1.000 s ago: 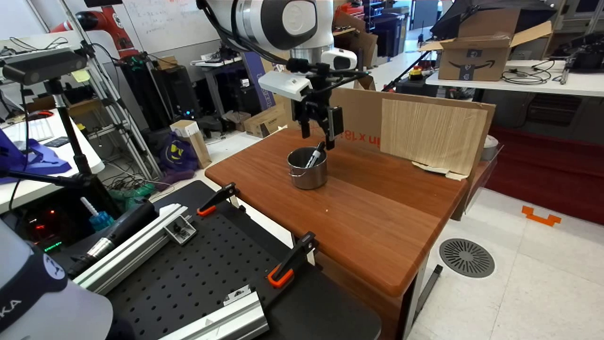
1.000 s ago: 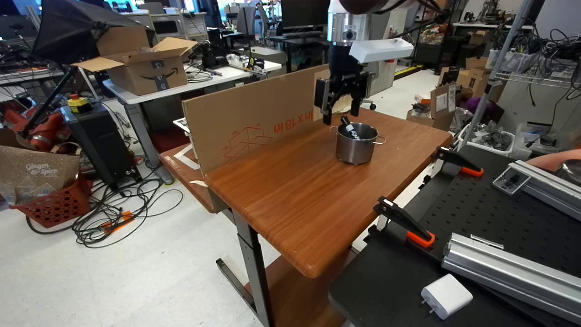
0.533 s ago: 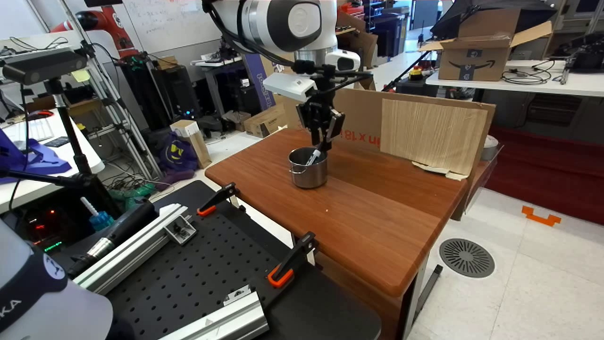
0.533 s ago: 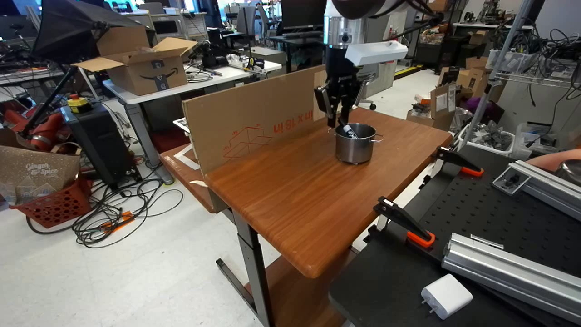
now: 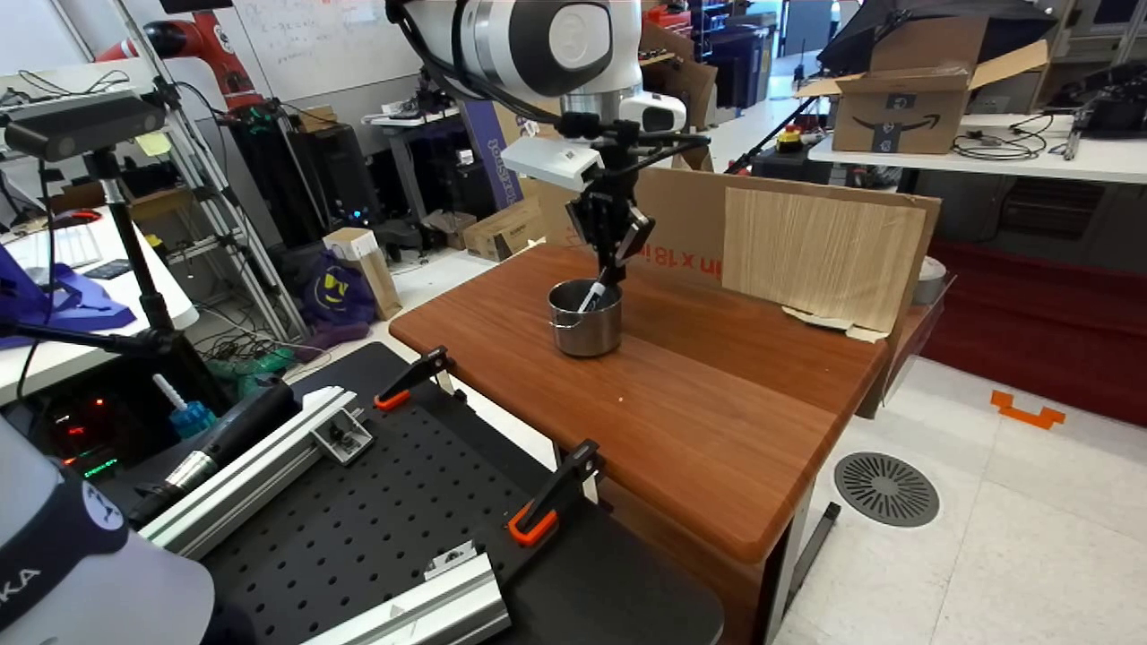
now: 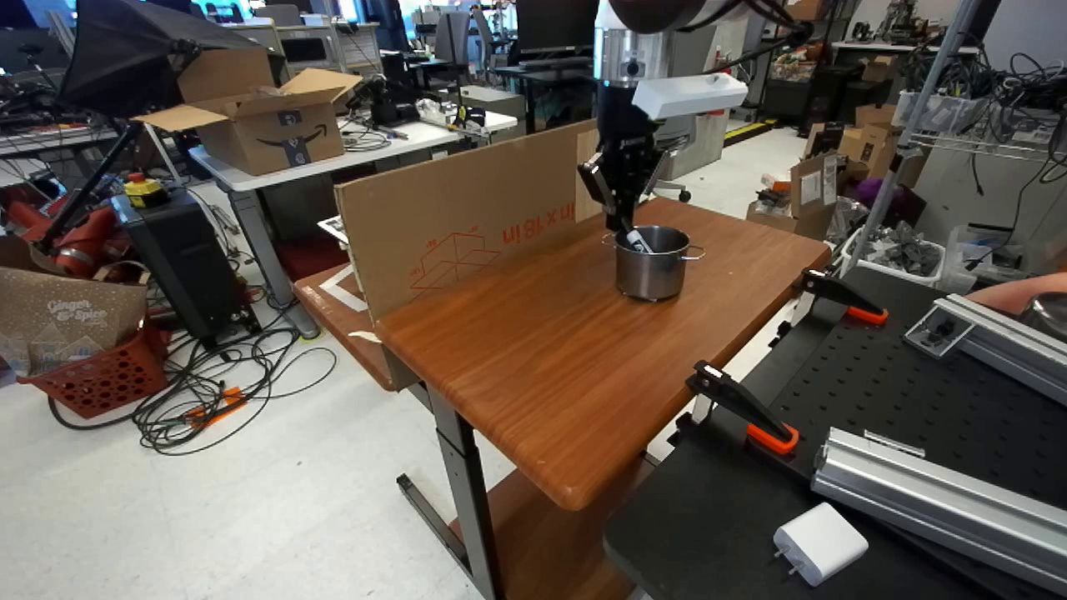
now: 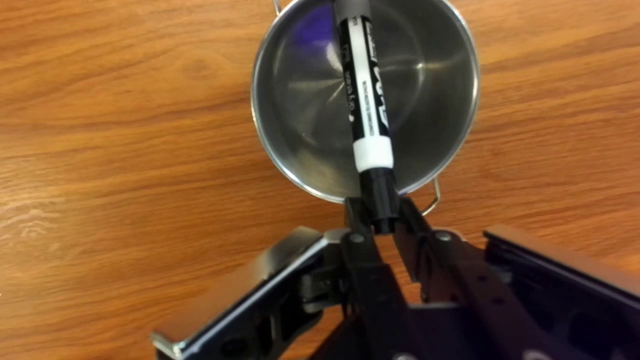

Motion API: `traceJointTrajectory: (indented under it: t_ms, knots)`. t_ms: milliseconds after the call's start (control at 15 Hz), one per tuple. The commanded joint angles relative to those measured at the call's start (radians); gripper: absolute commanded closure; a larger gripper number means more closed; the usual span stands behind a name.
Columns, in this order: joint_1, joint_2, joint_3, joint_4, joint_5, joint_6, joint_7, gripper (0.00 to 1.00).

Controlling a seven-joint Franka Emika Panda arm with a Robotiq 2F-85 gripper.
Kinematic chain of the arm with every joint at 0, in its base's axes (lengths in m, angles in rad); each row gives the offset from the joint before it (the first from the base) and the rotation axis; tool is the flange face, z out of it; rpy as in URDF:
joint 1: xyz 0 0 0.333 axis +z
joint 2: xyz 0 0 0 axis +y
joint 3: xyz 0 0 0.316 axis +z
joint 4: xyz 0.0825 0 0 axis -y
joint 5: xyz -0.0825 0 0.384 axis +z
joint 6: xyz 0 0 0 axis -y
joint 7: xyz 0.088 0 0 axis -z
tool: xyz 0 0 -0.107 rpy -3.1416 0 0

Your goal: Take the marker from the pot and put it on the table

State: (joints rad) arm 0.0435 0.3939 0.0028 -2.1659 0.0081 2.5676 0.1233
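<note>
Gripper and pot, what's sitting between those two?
The marker: in the wrist view its black-capped end is pinched in the gripper, and in both exterior views the rest slants down into the pot.

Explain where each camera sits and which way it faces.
Wrist view: on the wrist, facing down into the round silver metal pot; black metal gripper at bottom.
An exterior view: raised, facing obliquely down across the rectangular brown wooden table; white arm at top, white robot part lower left.
An exterior view: raised, facing down across the table, perforated black metal board lower right; arm at top.
Both exterior views share table, pot, gripper.
</note>
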Motion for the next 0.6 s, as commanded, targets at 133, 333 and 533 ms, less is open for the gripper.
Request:
traceJointTrajectory:
  t_ms: [133,333,533]
  knots:
    - [-0.006,-0.038,-0.011,-0.007,0.003,-0.029,-0.002,0.95]
    - [-0.041,-0.081,-0.002,-0.015,0.055,-0.042,-0.020,0.95]
    - [-0.093,-0.139,0.009,-0.023,0.154,-0.070,-0.062,0.95]
